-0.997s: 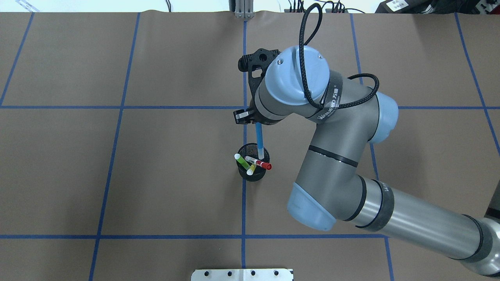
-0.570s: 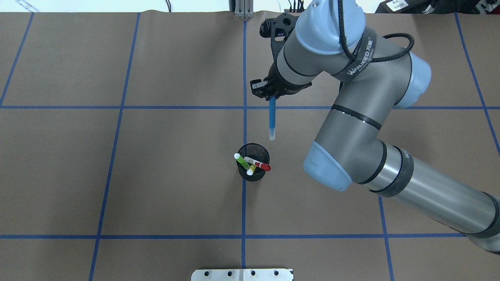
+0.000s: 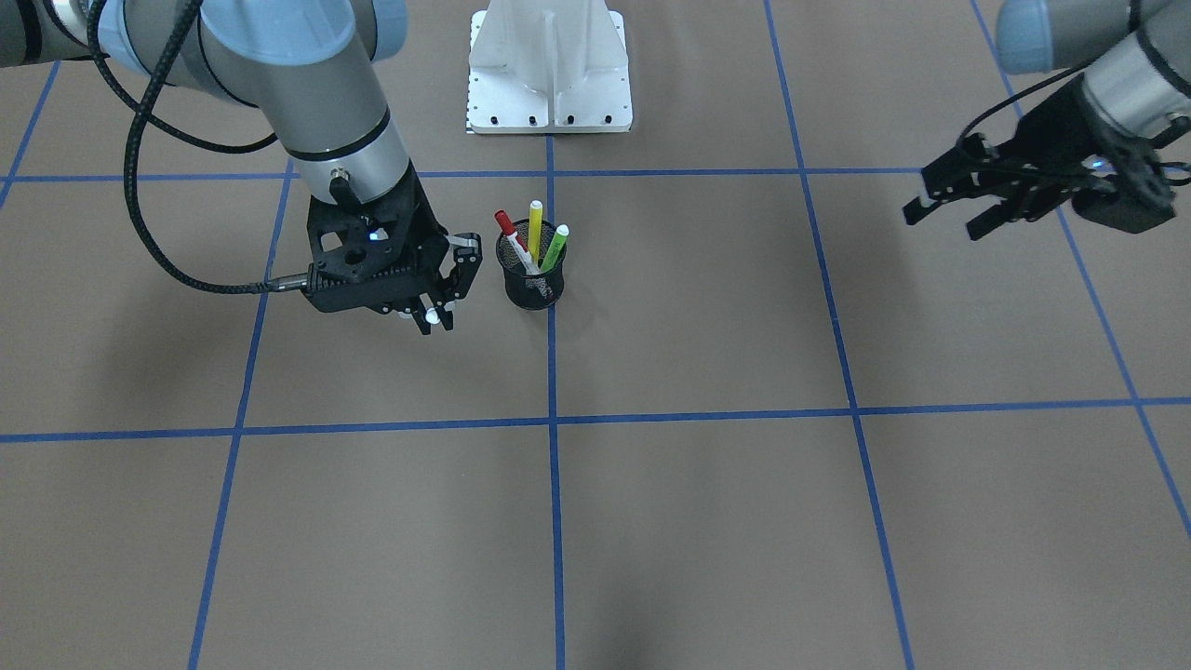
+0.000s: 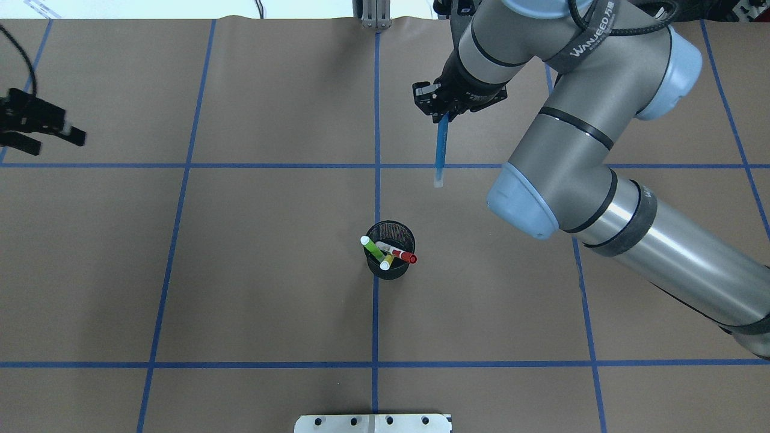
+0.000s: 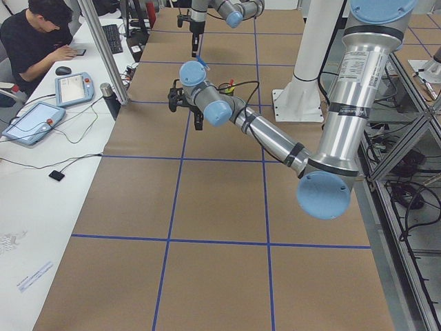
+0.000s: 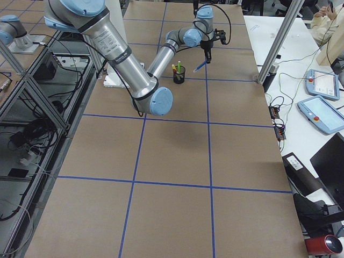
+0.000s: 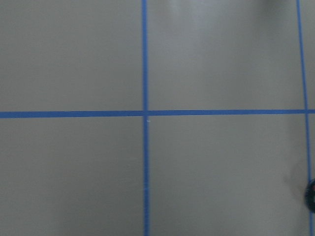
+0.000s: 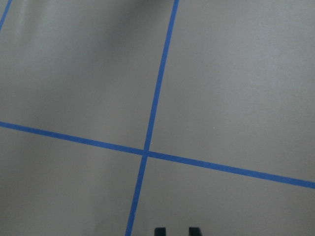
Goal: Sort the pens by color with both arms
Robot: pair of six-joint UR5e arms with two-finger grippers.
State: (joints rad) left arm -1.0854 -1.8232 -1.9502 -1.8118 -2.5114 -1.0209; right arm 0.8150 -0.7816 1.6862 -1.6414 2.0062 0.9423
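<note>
My right gripper (image 4: pixel 443 112) is shut on the blue pen (image 4: pixel 441 150), which hangs tip down above the table, beyond and to the right of the black mesh cup (image 4: pixel 391 251). In the front view this gripper (image 3: pixel 434 314) hides most of the pen. The cup (image 3: pixel 532 272) holds the lime green pen (image 4: pixel 373 248), the yellow pen (image 4: pixel 388 260) and the white pen with red cap (image 4: pixel 402 254), all leaning. My left gripper (image 4: pixel 51 133) is open and empty at the far left edge, well away from the cup; it also shows in the front view (image 3: pixel 942 218).
Brown table cover with a blue tape grid (image 4: pixel 376 165). The white pedestal base (image 3: pixel 549 65) stands at the robot's side. A metal post (image 4: pixel 376 15) stands at the far edge. An operator (image 5: pixel 34 31) sits at a side desk with tablets.
My right gripper has lifted the blue pen out of the cup and carried it away from the cup, farther back and to the right. My left gripper has come into the overhead view at the left edge.
</note>
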